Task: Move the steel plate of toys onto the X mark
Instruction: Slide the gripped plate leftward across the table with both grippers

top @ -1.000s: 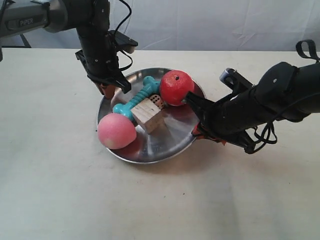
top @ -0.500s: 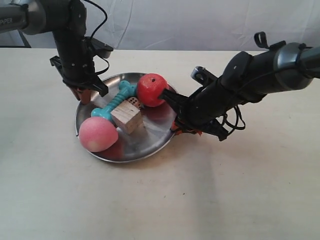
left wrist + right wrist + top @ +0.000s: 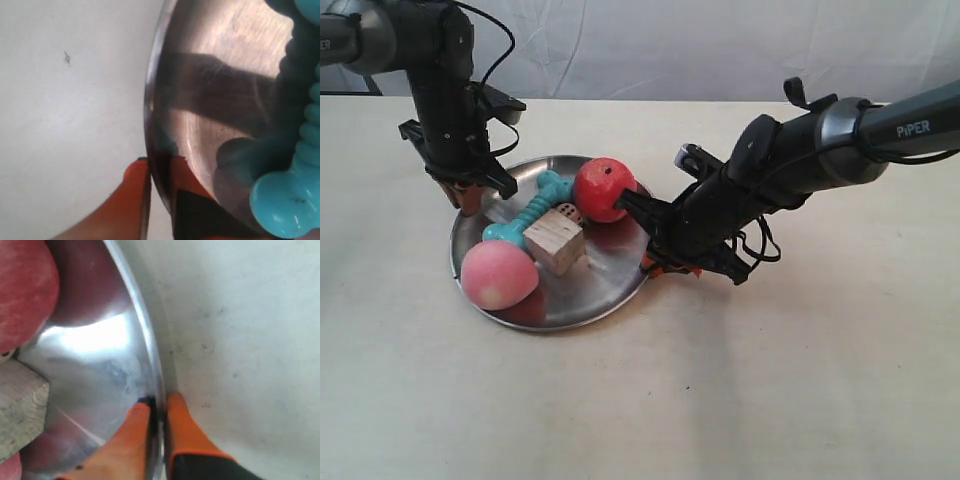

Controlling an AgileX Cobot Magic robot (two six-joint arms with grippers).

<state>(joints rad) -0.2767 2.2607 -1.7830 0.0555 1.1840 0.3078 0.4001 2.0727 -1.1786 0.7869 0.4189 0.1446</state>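
The steel plate (image 3: 610,275) holds a red apple (image 3: 603,190), a pink peach (image 3: 498,276), a teal bone (image 3: 528,212), a wooden cube (image 3: 554,243) and a spotted die (image 3: 569,212). My left gripper (image 3: 470,197) (image 3: 159,162) is shut on the plate's far left rim (image 3: 152,100), beside the bone's end (image 3: 285,202). My right gripper (image 3: 658,262) (image 3: 159,399) is shut on the opposite rim (image 3: 145,325), near the apple (image 3: 25,290) and cube (image 3: 20,405). A small dark mark (image 3: 66,58) lies on the table outside the rim; I cannot tell whether it is the X mark.
The pale table (image 3: 740,400) stretches around the plate, with a white backdrop (image 3: 720,45) behind its far edge. Cables hang from both arms near the plate.
Both arms have carried the plate with its toys towards the exterior view's left, by roughly a third of its width. Their holds on the rim have not changed.
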